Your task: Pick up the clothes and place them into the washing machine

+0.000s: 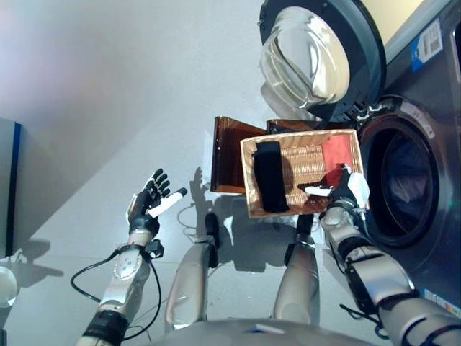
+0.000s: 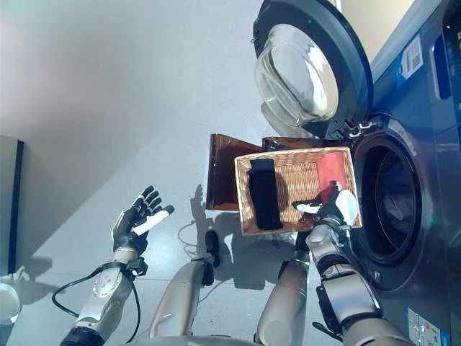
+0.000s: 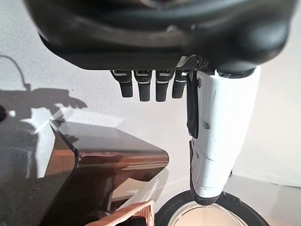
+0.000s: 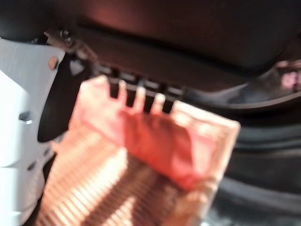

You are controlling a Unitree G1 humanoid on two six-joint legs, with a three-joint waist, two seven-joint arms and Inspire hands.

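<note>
A wicker basket (image 1: 247,173) rests on a glossy brown stand (image 1: 227,155) in front of the washing machine (image 1: 432,144). A black garment (image 1: 270,176) lies lengthwise in the basket's left half. A red garment (image 1: 337,155) lies along its right end. My right hand (image 1: 346,189) hovers at the basket's near right edge, fingers straight and reaching toward the red garment (image 4: 164,141), holding nothing. My left hand (image 1: 148,202) is open over the floor, well left of the basket.
The washer's round glass door (image 1: 317,58) is swung wide behind the basket, and the dark drum opening (image 1: 400,180) faces the basket's right side. A dark-edged cabinet (image 1: 11,187) stands at the far left, beyond bare grey floor.
</note>
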